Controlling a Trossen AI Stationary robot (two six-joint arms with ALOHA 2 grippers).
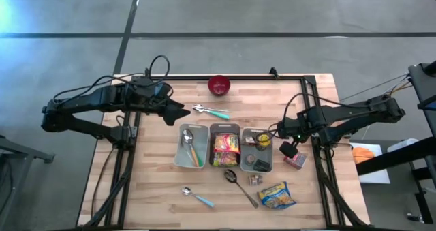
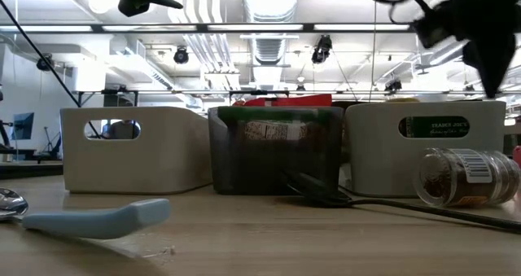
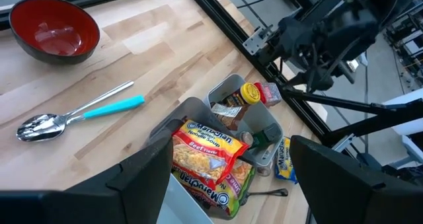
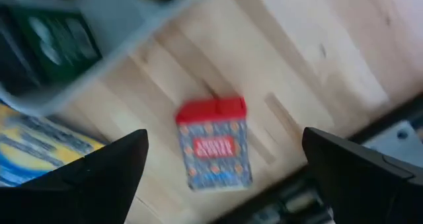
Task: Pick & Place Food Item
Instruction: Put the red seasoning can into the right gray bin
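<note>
- My right gripper [image 4: 221,178] hangs spread wide, holding nothing, over the red-topped box [image 4: 215,143].
- That box [image 1: 296,160] lies on the table [image 1: 157,190] at right of centre, just beside the right bin [image 1: 257,164].
- My left gripper [image 1: 182,112] waits spread, upper left, empty.

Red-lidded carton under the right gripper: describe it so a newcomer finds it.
Start at the three bins mid-table. Just right of the rightmost, under the open right gripper, lies the small carton. Its red lid and grey patterned sides distinguish it from the yellow-blue packet nearby.
</note>
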